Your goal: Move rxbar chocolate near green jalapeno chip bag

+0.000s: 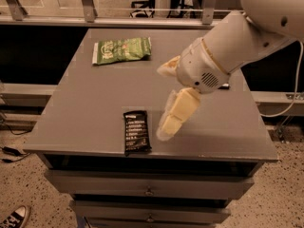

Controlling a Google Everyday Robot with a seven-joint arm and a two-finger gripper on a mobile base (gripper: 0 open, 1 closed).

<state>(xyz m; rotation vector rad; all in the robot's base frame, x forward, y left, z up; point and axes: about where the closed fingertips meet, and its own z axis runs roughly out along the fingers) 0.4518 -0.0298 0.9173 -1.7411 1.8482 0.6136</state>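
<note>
The rxbar chocolate, a small black wrapper with white text, lies flat near the table's front edge, left of centre. The green jalapeno chip bag lies flat at the back left of the table. My gripper hangs over the middle of the table, just right of the rxbar and slightly above it. Its two pale fingers are spread apart and hold nothing. The lower finger's tip is close to the bar's right edge, apart from it.
The grey table top sits on a cabinet with drawers. My white arm covers the right side of the table and hides what lies there. A railing runs behind the table. A shoe is on the floor at the lower left.
</note>
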